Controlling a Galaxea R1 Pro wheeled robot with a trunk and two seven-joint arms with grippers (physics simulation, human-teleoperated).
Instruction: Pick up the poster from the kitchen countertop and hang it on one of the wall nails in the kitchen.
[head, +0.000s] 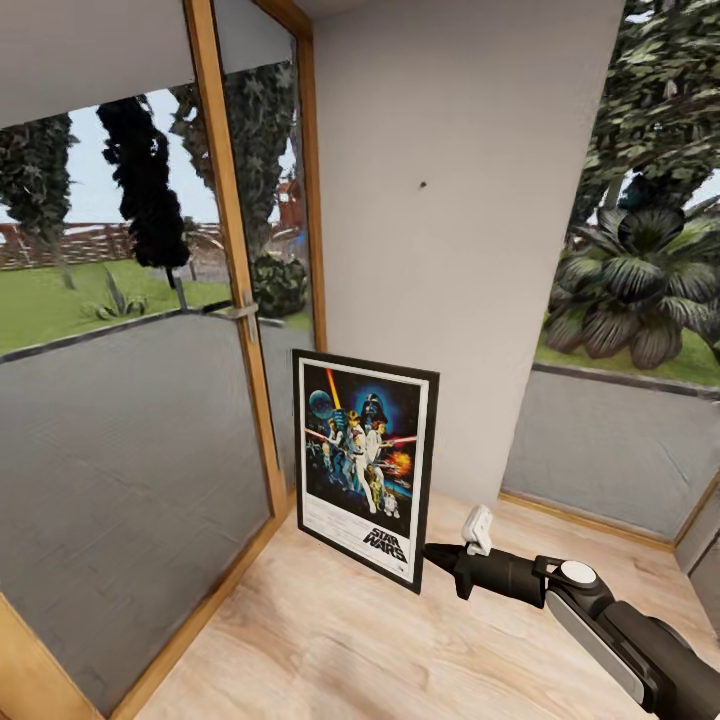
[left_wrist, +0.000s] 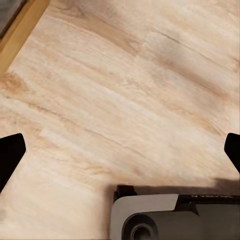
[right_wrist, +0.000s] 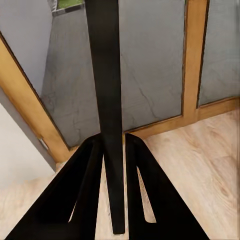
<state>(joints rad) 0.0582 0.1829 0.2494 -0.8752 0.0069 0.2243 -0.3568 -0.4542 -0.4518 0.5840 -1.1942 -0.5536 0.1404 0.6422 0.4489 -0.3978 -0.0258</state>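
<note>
Head view: the right tool grips the poster by the lower corner of its right edge, arm reaching in from the lower right. The poster stands upright, slightly turned, its picture side facing the camera, in front of a pale grey wall. Whether its bottom edge touches the wood floor or hangs just above it, I cannot tell. A nail shows as a dark speck on the wall, well above the poster. To the left is a glass door with a wooden frame and a metal handle; to the right, a window onto plants.

Right wrist view: the two black fingers are closed on the poster's thin black edge, which runs straight up between them, with the door frame and floor behind.

Left wrist view: the left tool is spread wide, fingertips at opposite edges of the picture, over bare floor.
</note>
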